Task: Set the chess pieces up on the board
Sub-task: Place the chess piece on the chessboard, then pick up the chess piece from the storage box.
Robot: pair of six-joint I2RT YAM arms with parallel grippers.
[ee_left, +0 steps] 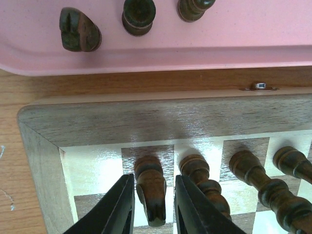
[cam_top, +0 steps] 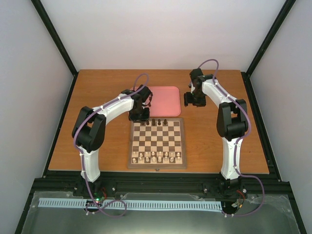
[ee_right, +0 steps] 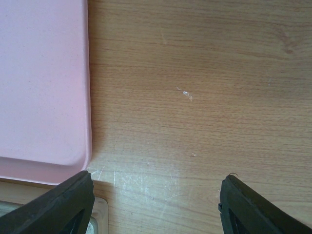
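The wooden chessboard (cam_top: 157,165) lies mid-table. Several dark chess pieces (cam_top: 156,122) stand on its far row. In the left wrist view a dark knight (ee_left: 151,187) stands on the second square of that row, with a bishop (ee_left: 204,181) and two more dark pieces (ee_left: 261,183) to its right. My left gripper (cam_top: 139,116) (ee_left: 154,204) straddles the knight, jaws slightly apart, with a thin gap on the right side. Several dark pieces (ee_left: 138,17) stand on the pink tray (ee_left: 234,44). My right gripper (cam_top: 191,100) (ee_right: 156,204) is partly open and empty over bare table.
The pink tray (cam_top: 163,100) sits just beyond the board; its right edge (ee_right: 44,87) is beside my right gripper. Pale cream pieces (cam_top: 156,156) fill the board's near rows. The board's tan border (ee_left: 146,117) has a small metal clasp (ee_left: 261,87).
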